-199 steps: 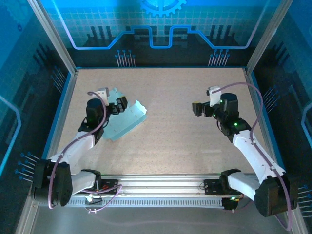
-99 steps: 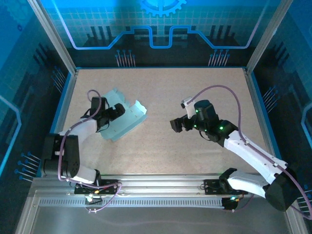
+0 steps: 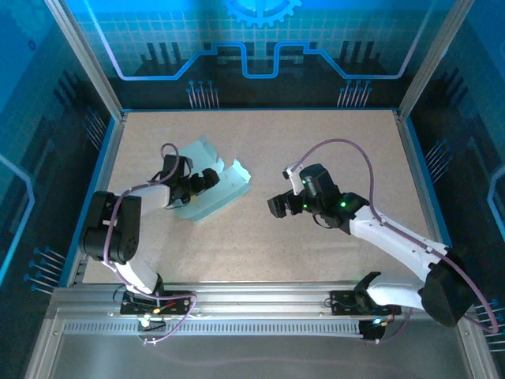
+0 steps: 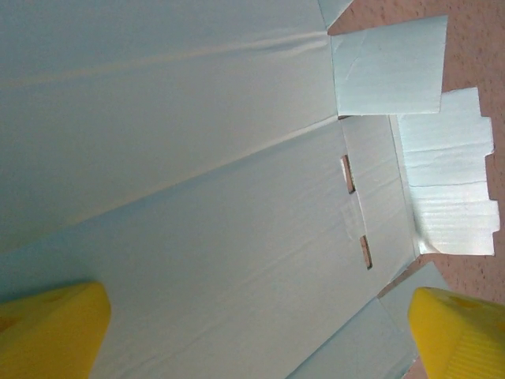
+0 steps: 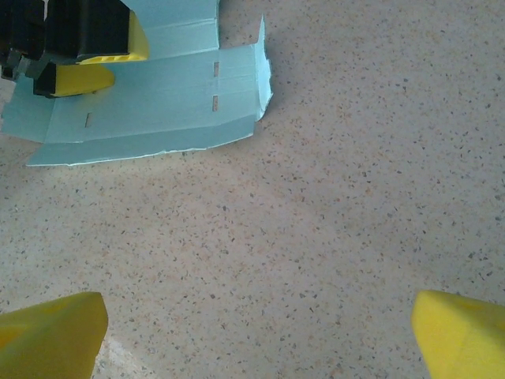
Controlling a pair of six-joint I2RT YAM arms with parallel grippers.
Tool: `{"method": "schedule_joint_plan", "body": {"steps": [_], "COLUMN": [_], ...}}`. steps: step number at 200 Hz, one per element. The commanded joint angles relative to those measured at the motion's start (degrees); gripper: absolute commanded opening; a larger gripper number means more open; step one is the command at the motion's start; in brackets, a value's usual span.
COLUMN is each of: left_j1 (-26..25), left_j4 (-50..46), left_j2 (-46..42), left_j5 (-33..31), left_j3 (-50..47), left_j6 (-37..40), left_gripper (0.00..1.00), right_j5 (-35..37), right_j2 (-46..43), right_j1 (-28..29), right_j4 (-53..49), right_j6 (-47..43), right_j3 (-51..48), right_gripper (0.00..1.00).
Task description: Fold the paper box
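the paper box (image 3: pixel 215 197) lies on the left-middle part of the desk (image 3: pixel 316 150). it is a pale blue card sheet, mostly spread out, with crease lines along its length and small slots near one end. the end toward the desk's middle is turned up, and notched flaps stick out there.

the left gripper (image 3: pixel 207 180) sits over the far-left part of the card. in the left wrist view its yellow fingertips (image 4: pixel 51 328) stand wide apart at the two lower corners, with the card spread beneath them and nothing held between them. whether they touch the card i cannot tell.

the right gripper (image 3: pixel 276 208) is to the right of the box, apart from it and pointing toward it. in the right wrist view its fingers (image 5: pixel 461 339) are also spread wide, over bare speckled desk. the box's turned-up end and the left gripper lie ahead at the upper left.
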Motion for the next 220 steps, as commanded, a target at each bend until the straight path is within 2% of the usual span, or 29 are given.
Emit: {"method": "schedule_joint_plan", "body": {"steps": [1,44,74,85,108,142,177,220], "left_j1": [-2.56,-8.50,-10.57,-11.05,-11.57,-11.90,-12.20,-12.58], "left_j4": [-5.78,-7.20,-6.31,-6.51,-7.02,-6.85,-6.94,-6.77], "left_j2": [3.95,5.87,6.20,6.20,6.23,6.22,5.58,4.74], "left_j5": [4.00,4.03,4.28,4.43,4.38,4.54,4.74,4.74], "left_j3": [0.83,2.47,2.98,3.17,3.37,3.09,3.22,3.03], "left_j6": [2.50,4.61,5.40,5.83,6.19,5.91,5.94,5.90], "left_gripper": [0.99,0.99,0.99,0.99,0.99,0.99,0.99,0.99], "right_j5": [-1.13,-7.95,-13.58,-13.54,-12.87,-9.08,-5.41,-5.15], "right_j2": [0.62,6.00,14.03,17.48,24.91,34.73,42.69,48.37], "right_j1": [-1.29,-5.15,-8.58,-9.26,-9.54,-8.76,-7.50,-7.35], "right_j4": [1.26,4.36,3.51,2.13,-1.68,-6.37,-10.58,-11.57], "right_j6": [2.17,2.89,2.77,2.88,2.98,3.51,2.83,4.17], "right_j3": [-0.08,0.96,6.21,8.72,15.17,24.39,32.17,36.78], "right_gripper": [1.00,1.00,0.92,0.88,0.74,0.60,0.51,0.39]}}
